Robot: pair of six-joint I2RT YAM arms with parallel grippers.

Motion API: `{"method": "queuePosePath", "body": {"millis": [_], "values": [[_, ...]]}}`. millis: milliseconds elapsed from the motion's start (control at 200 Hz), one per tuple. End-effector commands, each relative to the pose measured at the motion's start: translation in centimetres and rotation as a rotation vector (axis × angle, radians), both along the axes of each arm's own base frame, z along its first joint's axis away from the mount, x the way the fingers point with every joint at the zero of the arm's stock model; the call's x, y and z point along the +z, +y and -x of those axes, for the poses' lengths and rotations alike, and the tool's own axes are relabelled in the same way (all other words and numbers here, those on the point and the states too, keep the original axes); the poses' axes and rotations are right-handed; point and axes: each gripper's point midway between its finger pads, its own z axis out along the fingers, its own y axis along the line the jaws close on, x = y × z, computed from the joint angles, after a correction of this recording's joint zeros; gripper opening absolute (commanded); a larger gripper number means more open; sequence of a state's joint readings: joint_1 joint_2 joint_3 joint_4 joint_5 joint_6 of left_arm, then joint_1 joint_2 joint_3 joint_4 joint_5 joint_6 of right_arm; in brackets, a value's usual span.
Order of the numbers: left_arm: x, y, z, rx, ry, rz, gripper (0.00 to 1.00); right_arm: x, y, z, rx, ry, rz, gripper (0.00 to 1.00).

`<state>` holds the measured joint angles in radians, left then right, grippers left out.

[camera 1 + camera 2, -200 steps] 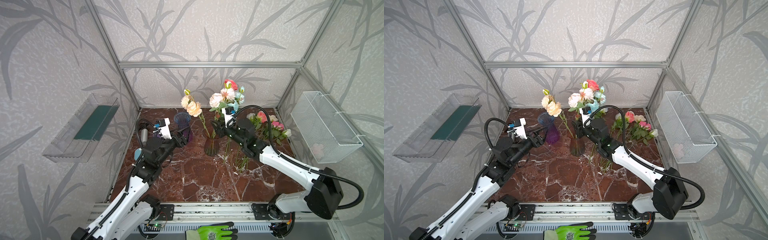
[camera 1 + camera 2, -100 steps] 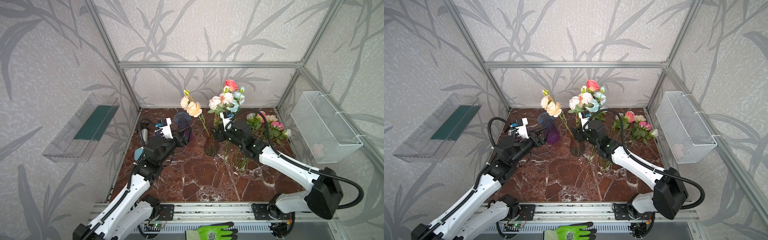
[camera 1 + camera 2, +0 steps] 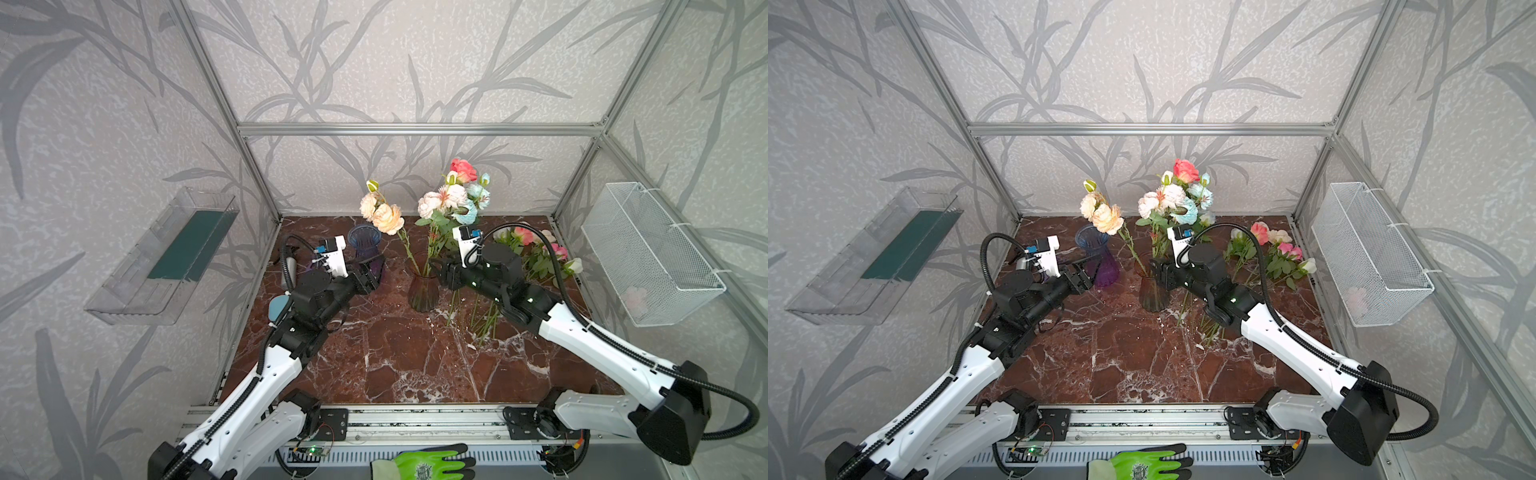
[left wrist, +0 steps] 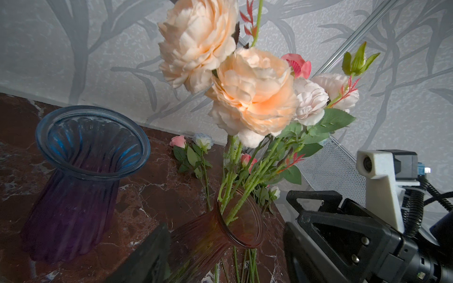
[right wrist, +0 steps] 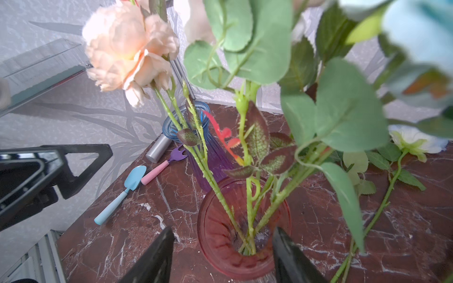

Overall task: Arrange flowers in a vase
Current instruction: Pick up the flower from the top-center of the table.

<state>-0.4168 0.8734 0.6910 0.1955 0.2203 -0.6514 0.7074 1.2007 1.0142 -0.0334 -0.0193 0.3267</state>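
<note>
A reddish glass vase [image 3: 423,291] [image 3: 1152,293] stands mid-table. It holds several flowers: peach peonies [image 3: 386,216] [image 4: 252,98] lean left, and a pink, cream, coral and pale blue cluster [image 3: 455,195] rises on the right. Green stems [image 5: 247,210] go down into its mouth [image 5: 242,245]. My right gripper [image 3: 438,270] [image 5: 222,229] is open right beside the rim, holding nothing. My left gripper [image 3: 372,268] [image 4: 225,224] is open and empty, off to the vase's left. More flowers [image 3: 536,253] [image 3: 1281,251] lie on the table at the back right.
A blue-and-purple vase [image 3: 365,249] [image 4: 85,171] stands just behind my left gripper. A blue trowel [image 5: 122,193], a pink-handled fork [image 5: 161,166] and a silver cylinder [image 5: 158,148] lie at the back left. A wire basket [image 3: 652,253] hangs on the right wall, a clear shelf [image 3: 166,257] on the left.
My right gripper has opened and dropped from the flower stems down to the vase rim. The cluster now stands in the vase unheld. The left arm barely moved.
</note>
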Motion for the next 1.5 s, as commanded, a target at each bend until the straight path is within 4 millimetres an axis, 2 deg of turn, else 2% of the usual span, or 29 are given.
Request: {"method": "queuePosePath", "body": {"millis": [0,280,490,840,935,1045,1160,1290,1495], "values": [[1.9,-0.4,0.2,-0.025,-0.040,0.034,0.74,-1.0,-0.9,1.8,0.016,0.045,0.009,0.63],[2.1,-2.2,0.6,-0.119,-0.034,0.063,0.74,-2.7,-5.1,4.4,-0.055,0.050,0.093,0.62],[1.2,-4.5,1.2,-0.200,-0.006,0.045,0.72,-4.8,-7.7,4.3,-0.102,0.122,0.078,0.61],[-0.2,-8.7,3.9,-0.338,0.001,-0.042,0.71,-6.3,-13.0,1.2,-0.225,0.225,-0.069,0.58],[-0.5,-9.6,4.3,-0.375,0.017,-0.044,0.71,-7.1,-15.4,-0.2,-0.308,0.258,-0.099,0.58],[-0.8,-10.1,4.4,-0.400,0.035,-0.042,0.71,-8.4,-16.8,-1.6,-0.356,0.310,-0.146,0.56],[-0.8,-10.0,4.3,-0.391,0.035,-0.057,0.71,-9.8,-16.9,-3.1,-0.366,0.351,-0.144,0.55],[-0.6,-9.0,4.1,-0.340,0.015,-0.093,0.71,-12.0,-16.9,-5.0,-0.383,0.415,-0.110,0.48],[-0.7,-6.5,3.0,-0.189,-0.003,-0.136,0.72,-15.4,-17.0,-8.3,-0.417,0.513,-0.048,0.24]]}}
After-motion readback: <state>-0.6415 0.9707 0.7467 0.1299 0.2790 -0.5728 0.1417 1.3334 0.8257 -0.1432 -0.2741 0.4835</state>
